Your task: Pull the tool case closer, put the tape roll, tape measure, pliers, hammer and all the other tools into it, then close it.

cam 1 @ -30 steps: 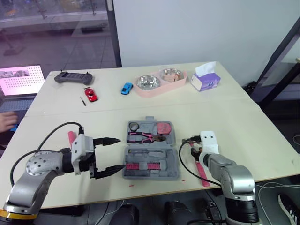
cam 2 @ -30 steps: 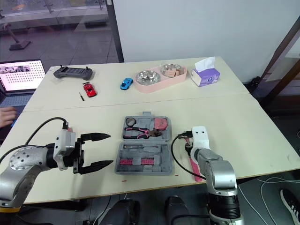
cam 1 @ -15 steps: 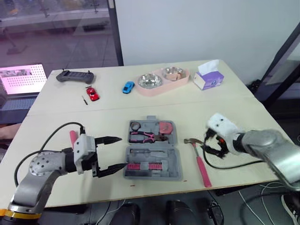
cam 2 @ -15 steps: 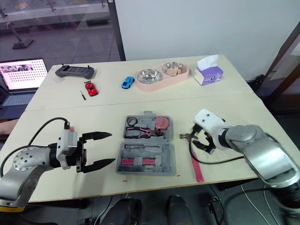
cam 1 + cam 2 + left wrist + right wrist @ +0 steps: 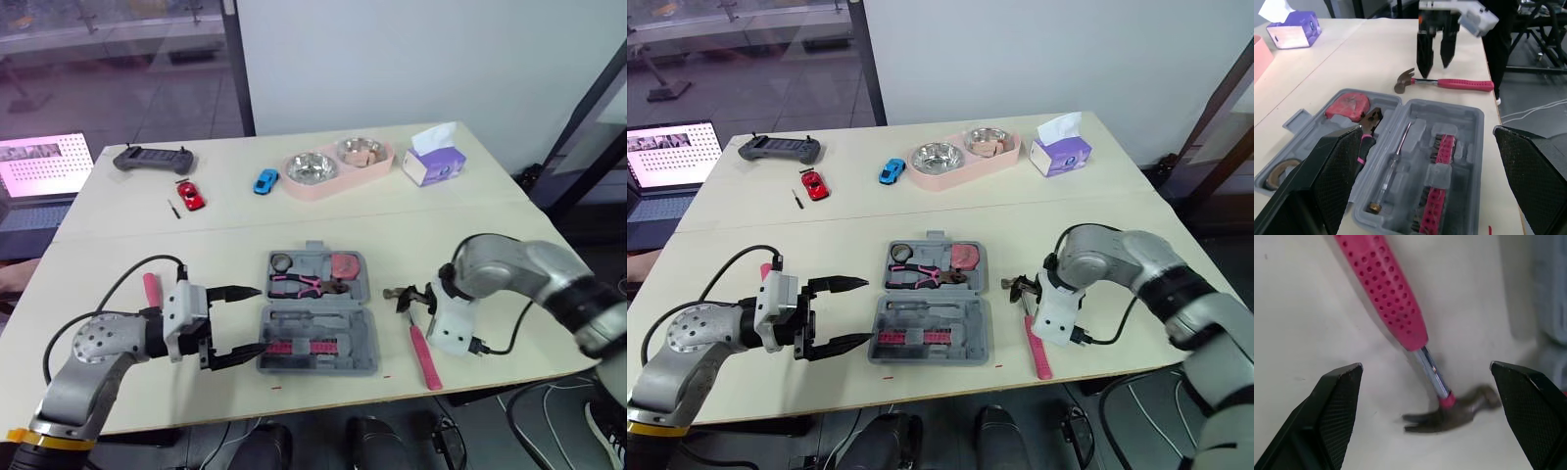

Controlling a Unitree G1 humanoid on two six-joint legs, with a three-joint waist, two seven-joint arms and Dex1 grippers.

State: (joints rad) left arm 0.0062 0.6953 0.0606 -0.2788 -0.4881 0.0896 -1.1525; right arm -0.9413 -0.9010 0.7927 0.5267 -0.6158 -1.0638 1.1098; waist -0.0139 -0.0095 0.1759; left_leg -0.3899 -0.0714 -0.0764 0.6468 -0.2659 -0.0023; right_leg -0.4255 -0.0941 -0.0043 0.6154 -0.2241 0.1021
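Note:
The grey tool case lies open at the table's front middle. In it are the tape roll, pink tape measure, pliers and a pink bit strip. The hammer, with a pink handle, lies on the table just right of the case. My right gripper hangs open over the hammer, its fingers either side of the shaft near the head and not touching it. My left gripper is open at the case's left edge, holding nothing.
A pink-handled tool lies by my left arm. At the back are a controller, red toy car, blue toy car, pink double bowl and tissue box. A laptop sits far left.
My right arm has swung up from the front edge and turned, so its gripper now points down over the hammer's head. The left gripper has crept slightly toward the case.

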